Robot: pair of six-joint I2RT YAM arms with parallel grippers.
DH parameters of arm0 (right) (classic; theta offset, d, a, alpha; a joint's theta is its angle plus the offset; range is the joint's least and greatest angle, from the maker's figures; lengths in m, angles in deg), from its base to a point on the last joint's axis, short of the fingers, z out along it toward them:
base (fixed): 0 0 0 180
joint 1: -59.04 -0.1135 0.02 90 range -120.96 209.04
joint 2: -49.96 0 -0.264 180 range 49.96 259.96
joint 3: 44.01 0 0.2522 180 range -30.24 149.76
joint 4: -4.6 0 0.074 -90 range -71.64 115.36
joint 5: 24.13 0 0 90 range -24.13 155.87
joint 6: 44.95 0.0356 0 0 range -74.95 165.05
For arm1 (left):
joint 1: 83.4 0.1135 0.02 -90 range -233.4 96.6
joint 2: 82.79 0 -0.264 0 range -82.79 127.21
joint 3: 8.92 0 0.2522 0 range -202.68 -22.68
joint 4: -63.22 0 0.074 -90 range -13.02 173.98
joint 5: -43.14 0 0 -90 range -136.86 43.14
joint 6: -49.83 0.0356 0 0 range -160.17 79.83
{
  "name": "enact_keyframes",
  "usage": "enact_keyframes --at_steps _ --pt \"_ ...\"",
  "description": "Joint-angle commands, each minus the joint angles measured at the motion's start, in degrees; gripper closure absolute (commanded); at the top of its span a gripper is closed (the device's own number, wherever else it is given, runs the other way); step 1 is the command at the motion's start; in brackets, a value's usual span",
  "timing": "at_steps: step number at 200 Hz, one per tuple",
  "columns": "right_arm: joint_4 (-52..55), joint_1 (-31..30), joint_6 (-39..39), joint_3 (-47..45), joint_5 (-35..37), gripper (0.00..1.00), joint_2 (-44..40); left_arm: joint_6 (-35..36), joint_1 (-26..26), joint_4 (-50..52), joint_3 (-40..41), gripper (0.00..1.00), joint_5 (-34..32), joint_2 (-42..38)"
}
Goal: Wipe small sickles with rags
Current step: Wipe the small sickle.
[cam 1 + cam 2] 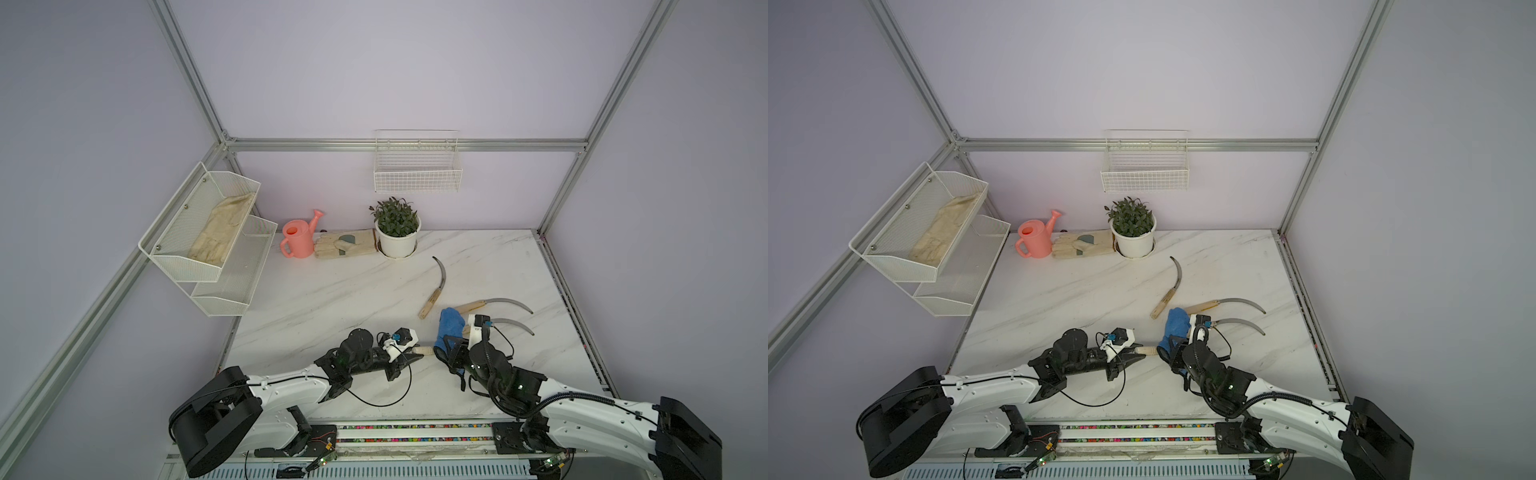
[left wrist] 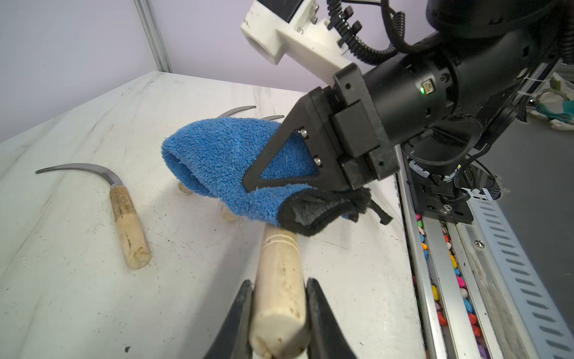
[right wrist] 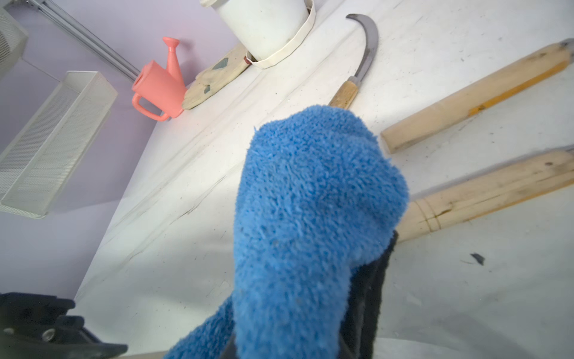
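Observation:
My left gripper (image 2: 279, 283) is shut on the pale wooden handle (image 2: 281, 267) of a small sickle, low over the table's front; in both top views that handle (image 1: 424, 351) (image 1: 1147, 351) points right. Its blade is hidden under the blue fluffy rag (image 2: 223, 161) (image 1: 451, 324), which my right gripper (image 1: 447, 343) holds shut over it. In the right wrist view the rag (image 3: 310, 217) hides the jaws. Three other sickles lie on the table: one (image 1: 435, 286) behind the rag, two (image 1: 492, 304) (image 1: 515, 324) to its right.
At the back stand a potted plant (image 1: 397, 232), a pink watering can (image 1: 297, 239) and beige gloves (image 1: 345, 244). White mesh shelves (image 1: 208, 245) hang on the left wall, a wire basket (image 1: 417, 172) on the back wall. A metal rail (image 1: 415, 428) runs along the table's front edge.

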Motion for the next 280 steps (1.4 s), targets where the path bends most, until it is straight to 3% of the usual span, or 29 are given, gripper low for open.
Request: enact_keyframes --at_steps 1,21,52,78,114,146,204,244,280 --pt "3.2 0.0 -0.3 0.9 -3.8 1.00 0.5 0.3 0.1 -8.5 -0.7 1.00 -0.8 -1.5" --pt "-1.6 -1.6 -1.1 2.4 -7.6 1.00 3.8 0.5 0.1 -8.4 -0.9 1.00 -0.7 -0.9" --pt "-5.7 -9.3 -2.9 7.8 -6.7 1.00 11.1 0.5 0.1 -8.3 -0.9 1.00 -1.2 -1.0" --pt "-8.3 -11.8 -3.8 10.0 -7.5 1.00 14.9 0.4 0.1 -8.0 -0.8 1.00 -1.2 -1.2" --pt "-11.5 -11.8 -2.9 6.9 -8.3 1.00 13.8 0.4 0.1 -8.2 -0.5 1.00 -1.4 -1.2" --pt "-8.1 -10.8 -1.4 4.0 -2.9 1.00 12.4 0.4 0.1 -8.1 -0.5 1.00 -1.5 -1.3" --pt "-4.2 0.8 1.7 -6.4 -6.0 1.00 2.4 0.1 0.1 -6.9 -0.3 1.00 -1.0 -2.7" --pt "-3.6 0.1 -1.1 0.1 -11.8 1.00 5.9 0.3 0.1 -6.5 -0.6 1.00 0.0 -2.6" --pt "-7.4 -9.8 -5.4 8.1 -9.7 1.00 12.3 0.6 0.1 -6.8 -1.0 1.00 0.0 -1.4"
